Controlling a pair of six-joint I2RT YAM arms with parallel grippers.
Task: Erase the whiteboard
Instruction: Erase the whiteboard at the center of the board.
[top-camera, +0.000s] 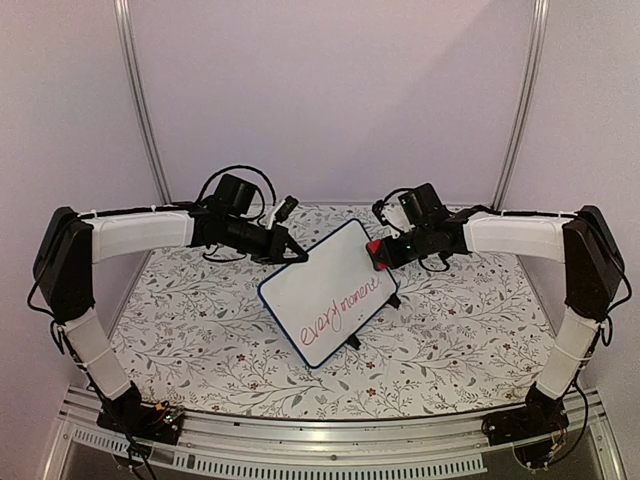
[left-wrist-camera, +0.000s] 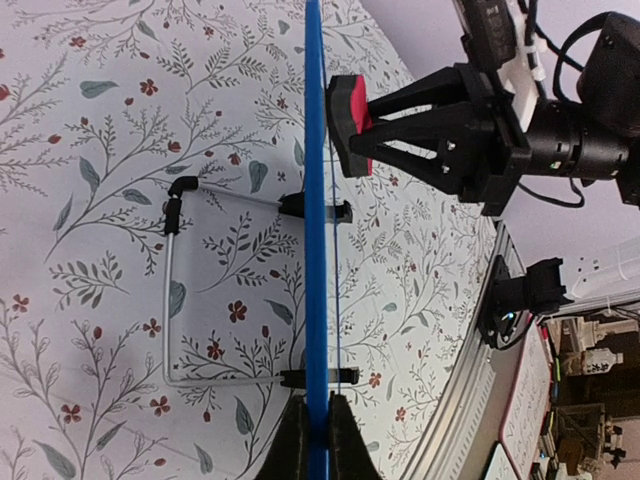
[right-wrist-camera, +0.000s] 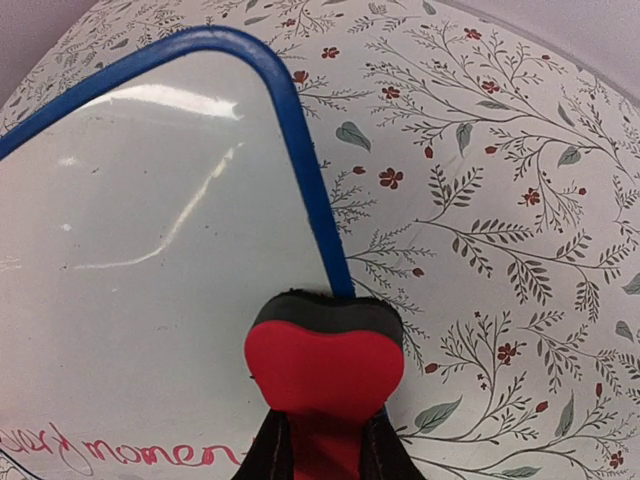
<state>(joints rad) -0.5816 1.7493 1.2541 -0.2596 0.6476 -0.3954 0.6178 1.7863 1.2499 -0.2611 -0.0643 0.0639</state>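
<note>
The whiteboard (top-camera: 330, 285), white with a blue frame, stands tilted at the table's middle and carries red handwriting (top-camera: 338, 305) along its lower part. My left gripper (top-camera: 297, 255) is shut on its upper left edge. In the left wrist view the frame (left-wrist-camera: 316, 200) runs edge-on between the pinching fingertips of that gripper (left-wrist-camera: 318, 425). My right gripper (top-camera: 380, 255) is shut on a red eraser (top-camera: 374, 247) with a black felt face. That eraser (right-wrist-camera: 325, 365) rests against the whiteboard (right-wrist-camera: 150, 250) at its blue right edge, above the writing (right-wrist-camera: 120, 455).
A floral cloth (top-camera: 450, 330) covers the table. Behind the board a wire stand (left-wrist-camera: 170, 300) with black feet props it up. An aluminium rail (top-camera: 330, 440) runs along the near edge, and two metal posts (top-camera: 140, 100) rise at the back.
</note>
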